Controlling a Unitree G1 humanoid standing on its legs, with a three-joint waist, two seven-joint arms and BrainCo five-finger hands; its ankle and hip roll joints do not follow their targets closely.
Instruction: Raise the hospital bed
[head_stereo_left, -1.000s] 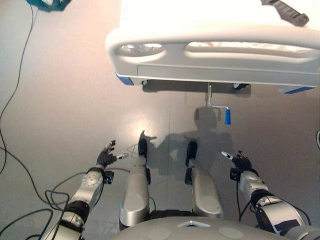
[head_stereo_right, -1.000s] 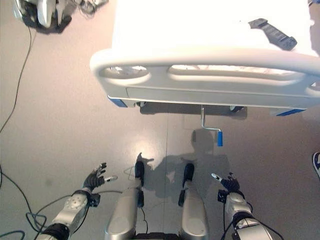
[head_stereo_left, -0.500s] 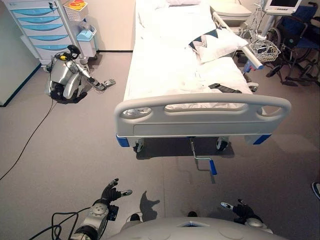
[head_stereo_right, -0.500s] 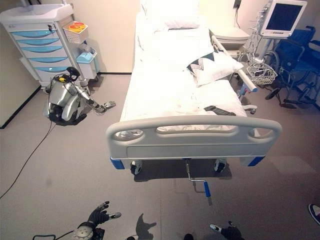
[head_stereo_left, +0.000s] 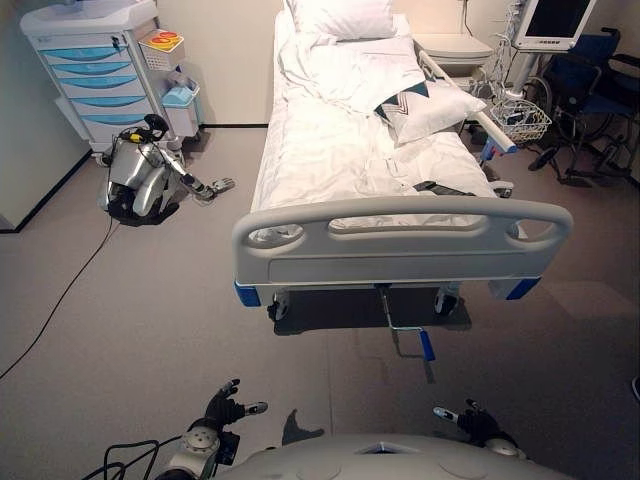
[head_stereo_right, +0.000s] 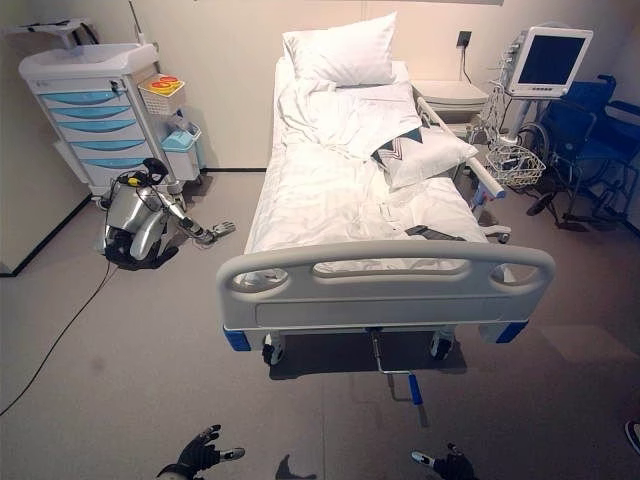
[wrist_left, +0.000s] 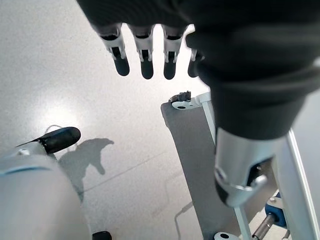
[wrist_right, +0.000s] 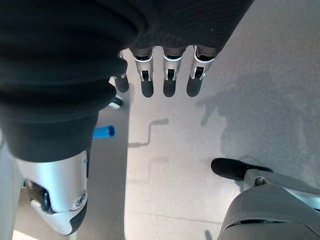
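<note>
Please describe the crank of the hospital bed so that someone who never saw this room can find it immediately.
Start at the hospital bed in the middle of the room and go to its grey footboard, the end nearest the robot. Below the footboard's middle, a thin metal crank reaches out low over the floor. Its short bright blue handle marks it.

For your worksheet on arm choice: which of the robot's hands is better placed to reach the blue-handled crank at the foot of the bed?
Probably the right hand. The crank hangs right of the bed's middle, closer to it than to the left hand. Both hands are open and empty.
</note>
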